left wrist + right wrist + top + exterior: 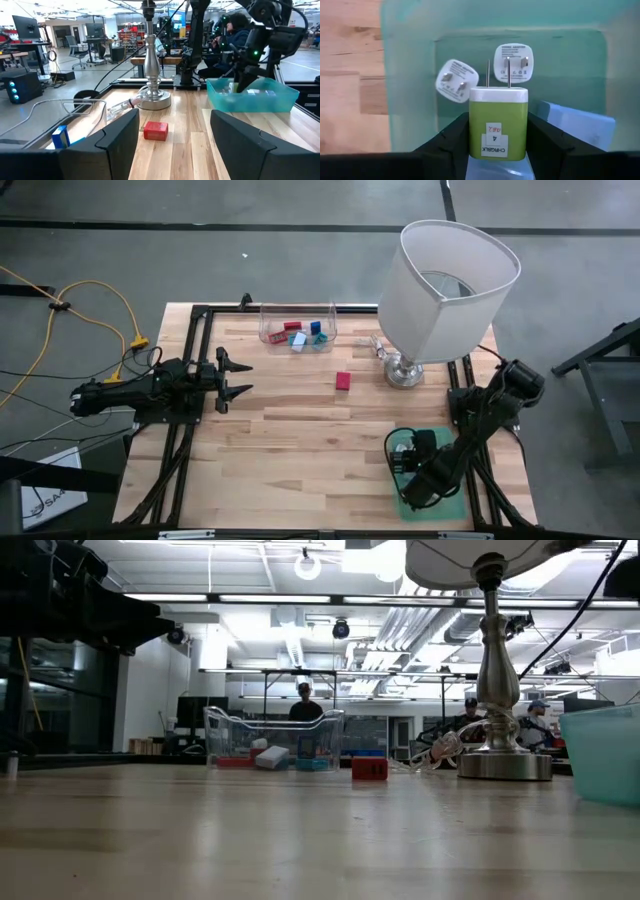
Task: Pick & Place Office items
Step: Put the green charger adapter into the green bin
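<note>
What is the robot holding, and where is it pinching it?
The right gripper pinches a lime-green plastic wall charger block by its two side faces, above the teal translucent bin. The left gripper is open, holding nothing.

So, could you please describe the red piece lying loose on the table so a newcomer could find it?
Start at the white lamp at the table's far edge. Between its metal base and the clear bin lies the red block, alone on bare wood, unlike the pieces inside the bin.

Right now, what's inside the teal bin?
Teal bin: two white plug adapters lie on its floor beside a pale blue piece. The right pincer holds a green charger over it, hiding the floor beneath.
</note>
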Controlling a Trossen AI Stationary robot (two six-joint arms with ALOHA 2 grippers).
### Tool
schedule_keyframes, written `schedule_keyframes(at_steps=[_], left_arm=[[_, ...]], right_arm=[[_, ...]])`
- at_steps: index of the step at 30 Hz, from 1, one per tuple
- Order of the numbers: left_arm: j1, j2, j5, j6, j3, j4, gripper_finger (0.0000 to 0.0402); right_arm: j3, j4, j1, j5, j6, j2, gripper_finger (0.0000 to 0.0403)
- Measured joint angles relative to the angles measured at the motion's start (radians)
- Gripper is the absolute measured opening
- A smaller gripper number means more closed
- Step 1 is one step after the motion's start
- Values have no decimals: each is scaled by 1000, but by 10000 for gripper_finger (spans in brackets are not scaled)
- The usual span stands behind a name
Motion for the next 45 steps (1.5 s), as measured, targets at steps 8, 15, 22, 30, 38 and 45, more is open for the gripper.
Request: schedule_keyframes(at_steps=[8, 15, 22, 30, 38, 45], left_arm=[[0, 0, 0, 0, 0, 0, 237], [0, 0, 0, 0, 0, 0, 237], [0, 0, 0, 0, 0, 0, 237], [0, 0, 0, 0, 0, 0, 237], [0, 0, 0, 0, 0, 0, 237], [0, 0, 0, 0, 0, 0, 237]], right_arm=[[-69, 130, 8, -10, 9, 0, 150], [-84, 149, 8, -15, 9, 0, 150], [-84, 149, 8, -15, 9, 0, 160], [-84, 149, 8, -15, 6, 0, 169], [-84, 149, 8, -10, 5, 0, 170], [-84, 125, 9, -9, 19, -5, 170]])
